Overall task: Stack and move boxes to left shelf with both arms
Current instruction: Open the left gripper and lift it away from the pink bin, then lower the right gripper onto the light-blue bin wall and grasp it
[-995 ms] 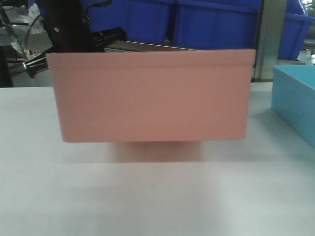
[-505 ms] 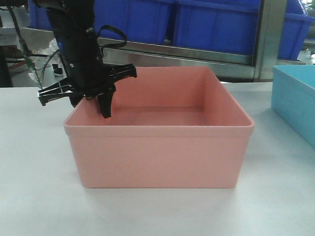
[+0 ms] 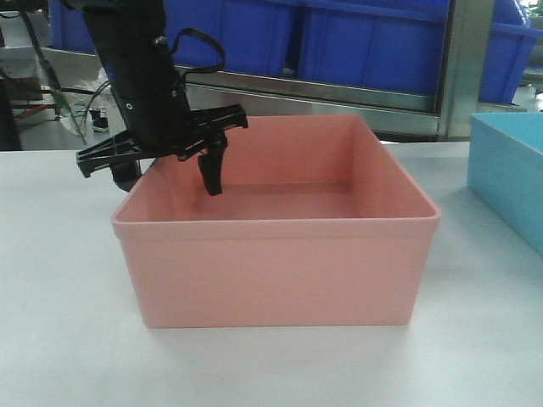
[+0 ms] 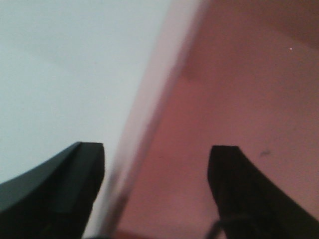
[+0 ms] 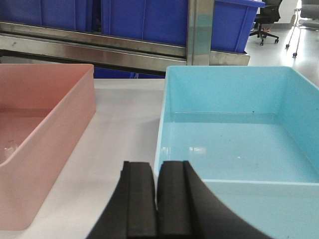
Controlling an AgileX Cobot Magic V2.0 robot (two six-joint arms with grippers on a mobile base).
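Your left gripper (image 3: 170, 172) is spread and straddles the pink tub's (image 3: 271, 271) left wall, 1 finger inside, 1 outside. The tub sits upright on the desk (image 3: 254, 365), mouth up, broad wall facing the front camera; long axis unclear. It's matte plastic, rectangular, with a rounded rim. The blue tub (image 5: 234, 139) stands to its right, apart. Your right gripper (image 5: 157, 172) is pressed together.

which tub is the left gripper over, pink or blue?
The salmon pink tub: the open left gripper straddles its side wall, one finger inside, one outside. The light blue tub stands apart from it.
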